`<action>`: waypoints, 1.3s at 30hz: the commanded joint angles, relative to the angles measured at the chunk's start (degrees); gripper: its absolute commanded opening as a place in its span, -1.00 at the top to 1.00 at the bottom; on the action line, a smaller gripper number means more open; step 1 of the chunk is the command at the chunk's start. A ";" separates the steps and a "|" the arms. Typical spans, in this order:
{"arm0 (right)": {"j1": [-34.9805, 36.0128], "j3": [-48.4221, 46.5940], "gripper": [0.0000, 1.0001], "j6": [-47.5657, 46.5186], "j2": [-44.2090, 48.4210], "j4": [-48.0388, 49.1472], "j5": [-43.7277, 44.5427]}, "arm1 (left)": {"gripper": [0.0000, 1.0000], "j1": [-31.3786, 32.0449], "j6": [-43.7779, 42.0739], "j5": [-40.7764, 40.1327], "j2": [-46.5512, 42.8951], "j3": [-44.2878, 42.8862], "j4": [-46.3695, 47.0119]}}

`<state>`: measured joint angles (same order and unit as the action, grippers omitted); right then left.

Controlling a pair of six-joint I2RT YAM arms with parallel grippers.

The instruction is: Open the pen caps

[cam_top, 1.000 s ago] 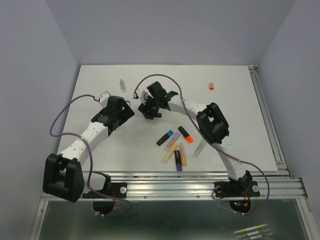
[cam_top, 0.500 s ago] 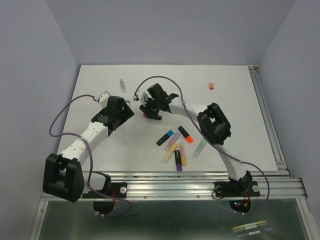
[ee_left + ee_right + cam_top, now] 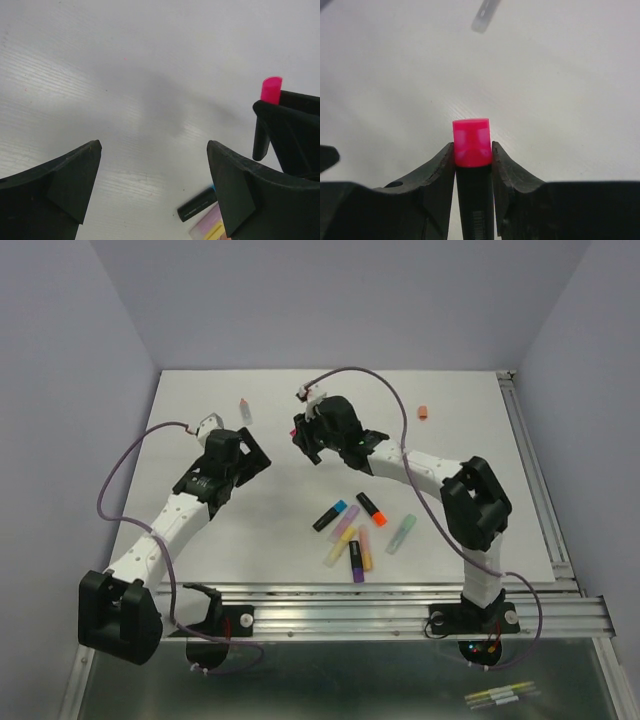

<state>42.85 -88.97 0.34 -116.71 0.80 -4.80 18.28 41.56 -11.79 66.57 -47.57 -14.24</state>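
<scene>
My right gripper (image 3: 303,434) is shut on a black-barrelled pen (image 3: 475,200) with a pink cap (image 3: 471,142). The cap sticks out past the fingertips and is still on the barrel. It is held above the table's far middle. My left gripper (image 3: 254,457) is open and empty, just left of the right gripper. In the left wrist view the left gripper (image 3: 154,150) is spread wide, and the pink cap (image 3: 271,90) shows at right in the right gripper's fingers (image 3: 287,131). Several capped pens (image 3: 352,532) lie in a loose pile near the table's middle front.
A small orange cap (image 3: 423,412) lies far right on the white table (image 3: 480,470). A pale pen piece (image 3: 245,408) lies far left; it shows blurred in the right wrist view (image 3: 485,15). A black pen (image 3: 197,204) lies below the left gripper's right finger.
My right arm has stretched out and carried the pink-capped pen farther from the bases and up. My left arm has also risen a little; its gripper stays open.
</scene>
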 commanded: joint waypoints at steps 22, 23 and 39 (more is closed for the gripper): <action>-3.56 23.21 0.99 60.82 37.33 2.37 33.80 | -0.98 21.96 -21.70 23.83 0.14 -5.77 32.25; -3.74 23.92 0.99 61.44 38.99 2.63 33.89 | -0.98 22.06 -22.31 24.35 1.27 -6.13 33.48; -3.83 29.82 0.99 71.28 46.92 0.87 36.96 | -0.98 26.80 -26.53 29.63 9.37 -13.16 36.39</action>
<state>39.03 -60.82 67.64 -71.40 0.40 29.63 44.42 17.28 16.29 75.79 -57.34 17.82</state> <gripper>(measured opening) 0.368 0.986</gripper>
